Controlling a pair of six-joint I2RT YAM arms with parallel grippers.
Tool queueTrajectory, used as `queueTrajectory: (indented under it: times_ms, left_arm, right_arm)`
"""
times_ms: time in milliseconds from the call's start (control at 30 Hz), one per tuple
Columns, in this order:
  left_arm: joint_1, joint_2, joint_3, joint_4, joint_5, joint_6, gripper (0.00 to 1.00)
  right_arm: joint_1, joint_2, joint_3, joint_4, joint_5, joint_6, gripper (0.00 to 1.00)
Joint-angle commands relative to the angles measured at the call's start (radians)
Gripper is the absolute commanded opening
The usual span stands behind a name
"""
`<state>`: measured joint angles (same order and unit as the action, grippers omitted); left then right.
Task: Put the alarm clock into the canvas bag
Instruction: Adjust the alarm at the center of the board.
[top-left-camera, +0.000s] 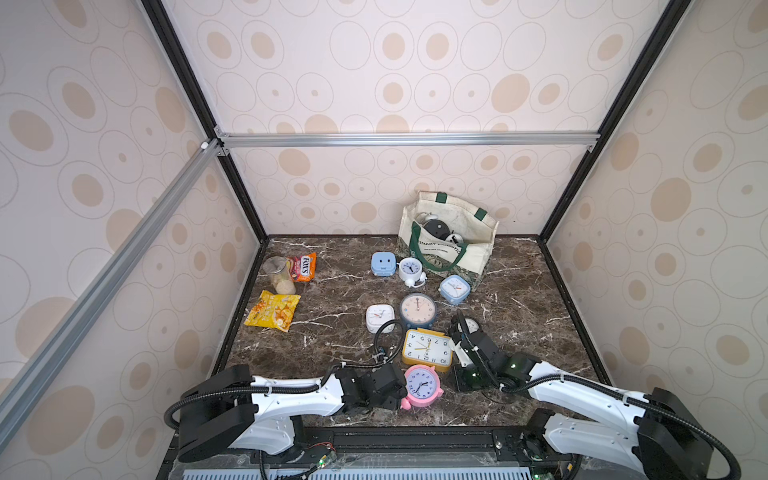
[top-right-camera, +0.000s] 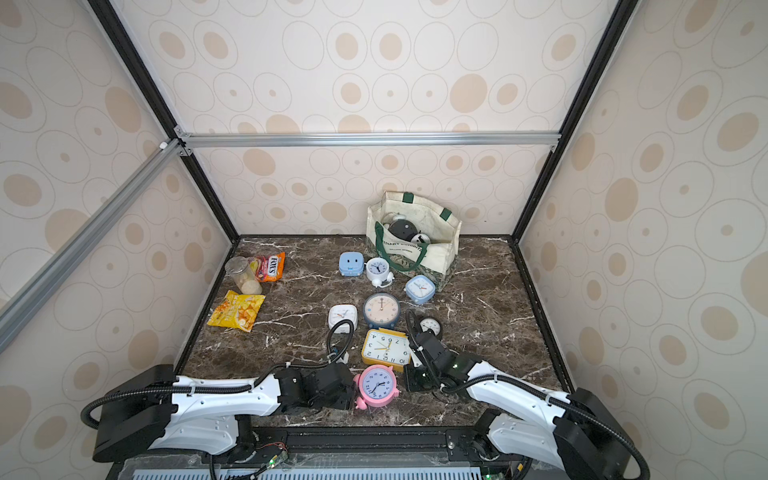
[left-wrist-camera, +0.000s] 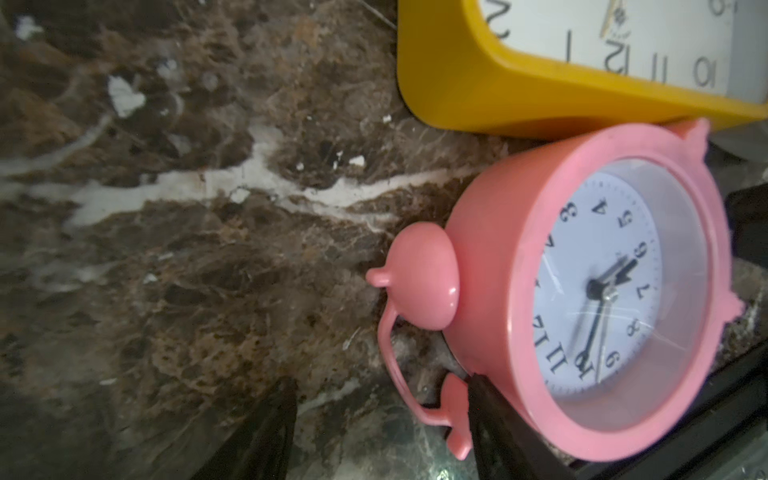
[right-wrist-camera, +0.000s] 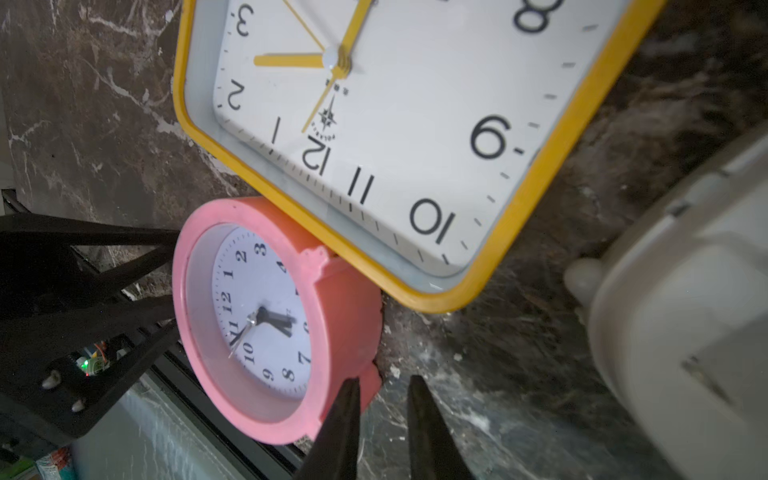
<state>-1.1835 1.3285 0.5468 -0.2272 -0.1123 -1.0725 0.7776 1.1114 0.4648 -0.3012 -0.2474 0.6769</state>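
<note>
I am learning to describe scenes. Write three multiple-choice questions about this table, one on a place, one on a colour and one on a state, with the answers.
1. Where does the canvas bag stand?
A) at the front edge
B) at the back, right of the middle
C) on the left side

2. What colour is the case of the big rectangular clock?
A) yellow
B) green
C) red

3. How is the bag?
A) folded flat
B) open, with a black clock inside
C) tied shut

Answers: 1 B, it stands at the far side; 2 A, its frame is yellow; 3 B, the mouth gapes and the clock shows.
</note>
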Motion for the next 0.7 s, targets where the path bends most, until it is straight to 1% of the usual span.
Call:
queueTrajectory:
  times_ms: [0, 133, 233, 300, 400, 500, 567, 600, 667]
  left_arm:
    - [0.017, 0.077, 0.008, -0.040, -0.044, -0.044, 0.67]
    - [0.071, 0.135, 0.047, -0.019, -0.082, -0.006, 0.68]
    - [0.140, 0.164, 0.074, 0.012, -0.103, 0.052, 0.69]
    - [0.189, 0.188, 0.096, 0.037, -0.100, 0.102, 0.69]
    - [0.238, 0.230, 0.142, 0.064, -0.083, 0.166, 0.70]
    - [0.262, 0.275, 0.191, 0.081, -0.073, 0.229, 0.70]
    - [0.280, 0.309, 0.228, 0.078, -0.060, 0.261, 0.71]
    - [0.289, 0.314, 0.237, 0.077, -0.045, 0.267, 0.71]
    - [0.303, 0.286, 0.228, 0.087, -0.027, 0.275, 0.71]
  right_arm:
    - [0.011, 0.029, -0.024, 0.069, -0.018, 0.038, 0.22]
    - [0.011, 0.025, -0.031, 0.070, 0.023, 0.049, 0.24]
    - [0.011, 0.002, -0.036, 0.062, 0.081, 0.046, 0.30]
    - [0.011, -0.006, -0.026, 0.047, 0.096, 0.037, 0.34]
    - [0.011, -0.015, -0.004, 0.014, 0.104, 0.025, 0.39]
    - [0.011, -0.046, 0.016, -0.038, 0.133, 0.006, 0.42]
    - [0.011, -0.086, 0.032, -0.093, 0.178, -0.010, 0.44]
    - [0.011, -0.107, 0.037, -0.114, 0.190, -0.021, 0.47]
    - [0.012, -0.161, 0.052, -0.122, 0.157, -0.078, 0.58]
